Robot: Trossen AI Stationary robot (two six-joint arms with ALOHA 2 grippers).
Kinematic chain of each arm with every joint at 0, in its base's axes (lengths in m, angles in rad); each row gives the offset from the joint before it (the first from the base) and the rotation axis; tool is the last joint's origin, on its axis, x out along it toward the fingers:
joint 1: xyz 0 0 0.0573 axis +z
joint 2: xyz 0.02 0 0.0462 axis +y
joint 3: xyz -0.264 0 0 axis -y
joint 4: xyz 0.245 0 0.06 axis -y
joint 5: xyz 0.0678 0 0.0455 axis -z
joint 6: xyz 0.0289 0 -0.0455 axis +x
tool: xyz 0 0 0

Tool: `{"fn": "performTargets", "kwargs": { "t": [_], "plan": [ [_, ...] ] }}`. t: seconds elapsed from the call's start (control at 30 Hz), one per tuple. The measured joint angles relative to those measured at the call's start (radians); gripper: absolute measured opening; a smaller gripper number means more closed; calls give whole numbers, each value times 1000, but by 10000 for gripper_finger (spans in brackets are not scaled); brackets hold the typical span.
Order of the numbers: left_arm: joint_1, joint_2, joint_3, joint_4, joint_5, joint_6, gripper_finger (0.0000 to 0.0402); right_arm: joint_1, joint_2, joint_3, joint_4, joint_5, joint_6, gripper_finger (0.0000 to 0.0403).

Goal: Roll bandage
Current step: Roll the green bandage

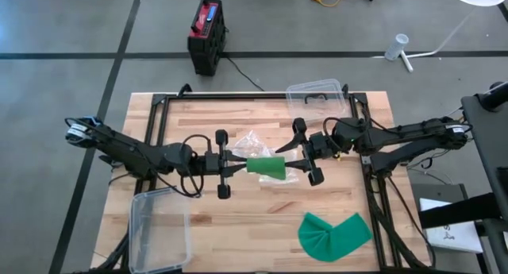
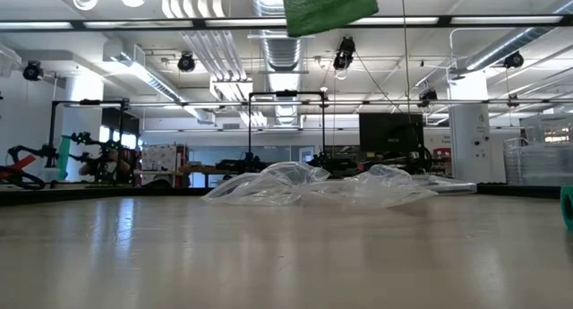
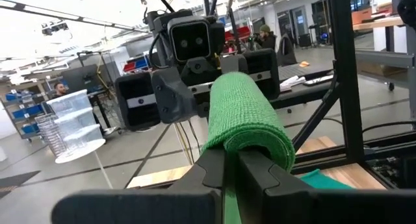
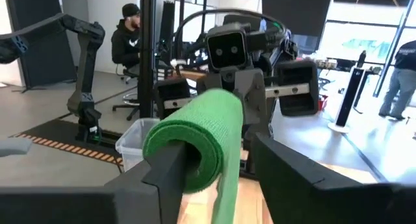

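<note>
The green bandage (image 1: 266, 167) is held up in the air over the middle of the desk (image 1: 262, 218), between the two arms, so that it can be wound without dragging on the wood. In the low view it hangs at the top edge, well clear of the surface. The left hand (image 1: 232, 164) reaches in from 9 o'clock with its fingers closed on one end of the roll; its wrist view shows them pinched together on the cloth just under the roll. The right hand (image 1: 300, 161) comes from 3 o'clock. One of its fingers goes into the hollow of the roll and the other stands apart, so it is spread and seems to act as a spindle rather than a clamp.

The bandage is a ribbed, knitted cloth, already rolled into a loose tube, with a short tail hanging down from it.

Crumpled clear plastic wrapping (image 1: 254, 143) lies on the desk just behind. A second green bandage (image 1: 333, 234) lies flat at 5 o'clock.
</note>
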Motion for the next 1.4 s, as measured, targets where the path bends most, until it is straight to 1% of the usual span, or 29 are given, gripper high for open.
{"fn": "performTargets", "kwargs": {
  "t": [0.07,0.13,0.2,0.37,0.4,0.57,0.67,0.73,0.8,0.87,1.0,1.07,1.13,1.23,1.4],
  "plan": [
    [0,1,0,0,-9,-11,5,0,5,0,-1,16,0,146],
    [0,1,0,-1,-41,-20,7,0,6,0,-2,23,0,125],
    [0,1,0,0,-72,-31,8,0,6,0,-2,28,-2,99],
    [0,1,0,-2,-80,-39,12,-1,5,0,-3,31,-3,19],
    [-1,-2,0,-2,-91,-40,15,-1,3,0,-7,33,-4,13],
    [-20,-56,0,-65,-154,-35,51,-1,-24,3,-33,32,8,16],
    [-21,-99,0,-137,-199,-49,80,0,-65,4,-31,19,0,8],
    [-21,-108,-15,-143,-198,-80,100,0,-90,4,-26,15,-5,6],
    [-21,-106,-37,-91,-177,-102,121,0,-113,4,-17,19,-18,6],
    [-21,-89,-55,-4,-148,-111,141,0,-124,4,-7,21,-34,6],
    [-19,-20,-75,176,-46,-116,177,0,-119,5,-3,21,-52,5],
    [-18,21,-72,243,-39,-115,193,0,-111,5,2,21,-57,5],
    [-11,63,-57,278,-42,-114,205,0,-101,5,7,18,-68,5],
    [5,112,-28,288,-60,-114,220,0,-90,5,6,14,-69,4],
    [24,138,4,293,-63,-103,234,0,-87,5,6,12,-63,4]
  ]
}}
